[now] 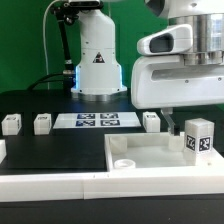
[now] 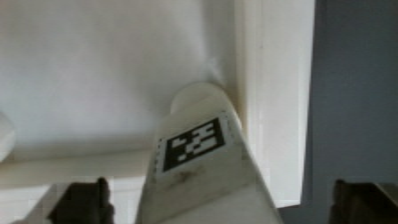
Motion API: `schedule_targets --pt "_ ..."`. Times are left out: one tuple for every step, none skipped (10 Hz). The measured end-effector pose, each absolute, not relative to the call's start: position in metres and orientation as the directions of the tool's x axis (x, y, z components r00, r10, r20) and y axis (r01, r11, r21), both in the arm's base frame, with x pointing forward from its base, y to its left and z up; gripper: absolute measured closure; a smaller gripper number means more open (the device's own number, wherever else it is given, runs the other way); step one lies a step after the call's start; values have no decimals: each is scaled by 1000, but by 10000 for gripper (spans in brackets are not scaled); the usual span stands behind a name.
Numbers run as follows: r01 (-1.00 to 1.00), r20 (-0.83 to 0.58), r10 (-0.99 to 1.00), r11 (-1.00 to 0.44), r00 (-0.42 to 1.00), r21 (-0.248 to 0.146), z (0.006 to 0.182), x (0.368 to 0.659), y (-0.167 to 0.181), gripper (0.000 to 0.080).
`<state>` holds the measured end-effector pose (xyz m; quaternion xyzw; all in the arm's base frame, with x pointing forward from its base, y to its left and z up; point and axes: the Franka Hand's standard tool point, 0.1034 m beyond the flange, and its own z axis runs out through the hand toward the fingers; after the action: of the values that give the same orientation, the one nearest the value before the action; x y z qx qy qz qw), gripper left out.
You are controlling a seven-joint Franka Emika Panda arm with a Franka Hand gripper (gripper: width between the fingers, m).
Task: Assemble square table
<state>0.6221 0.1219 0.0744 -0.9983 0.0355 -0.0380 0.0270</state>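
Note:
The white square slab (image 1: 150, 152) lies at the front in the exterior view, with a raised socket (image 1: 124, 160) near its left corner. One tagged white leg post (image 1: 198, 136) stands upright at its near right corner. My gripper (image 1: 184, 118) hangs just above this post. In the wrist view the post (image 2: 205, 150) stands between my two dark fingers (image 2: 82, 202), with a gap on each side, so my gripper (image 2: 222, 206) is open around it. The slab's surface (image 2: 107, 80) fills the view behind the post. Three more leg posts (image 1: 11, 124) (image 1: 43, 123) (image 1: 151, 120) lie on the black worktop.
The marker board (image 1: 97, 121) lies on the worktop between the loose posts. The arm's white base (image 1: 98, 60) stands behind it. A white rail (image 1: 50, 182) runs along the front edge, left of the slab.

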Motion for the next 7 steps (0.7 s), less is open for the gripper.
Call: schedule_targets --pt "-70 74 -74 -996 995 -57 74 622 122 321" --pt "-70 74 -74 -996 995 -56 74 622 121 503" --pt "-72 73 -76 -996 994 -55 74 622 120 509" --pt "-80 73 -84 -995 994 -56 74 622 120 509" --pt "-102 72 -106 -993 992 -58 74 622 120 509" --pt "-101 72 -105 -993 992 -57 74 622 120 509" --pt "-123 71 -127 -991 989 -61 74 622 120 509"
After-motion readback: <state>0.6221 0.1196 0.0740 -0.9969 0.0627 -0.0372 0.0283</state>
